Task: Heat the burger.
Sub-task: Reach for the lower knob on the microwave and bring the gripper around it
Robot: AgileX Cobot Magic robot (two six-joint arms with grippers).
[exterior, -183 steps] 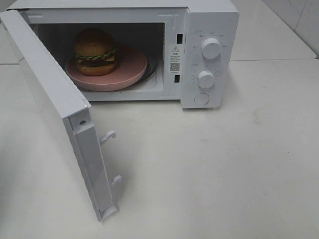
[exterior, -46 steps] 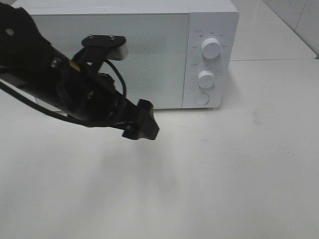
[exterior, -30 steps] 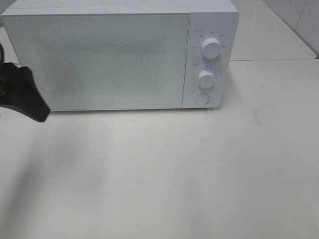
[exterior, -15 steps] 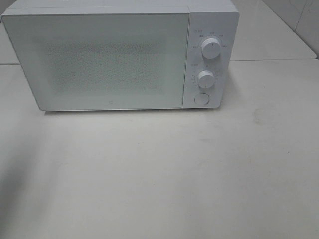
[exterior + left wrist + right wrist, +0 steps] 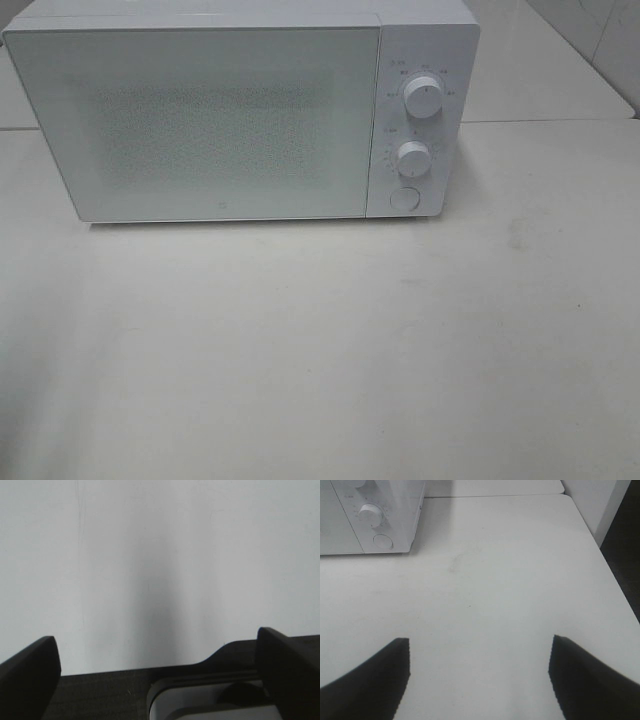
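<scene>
– Burger?
– Out of sight in every view. Microwave stood shut on the bench.
– Fingers?
– Left fingers spread wide, empty. Right fingers wide, empty, above bare bench.

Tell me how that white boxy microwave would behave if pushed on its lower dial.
The white boxy microwave looks wide and low, so it probably won't tip. On the smooth pale tabletop it might slide back under a firm push. Its round white lower dial looks smooth, so grip could slip.
</scene>
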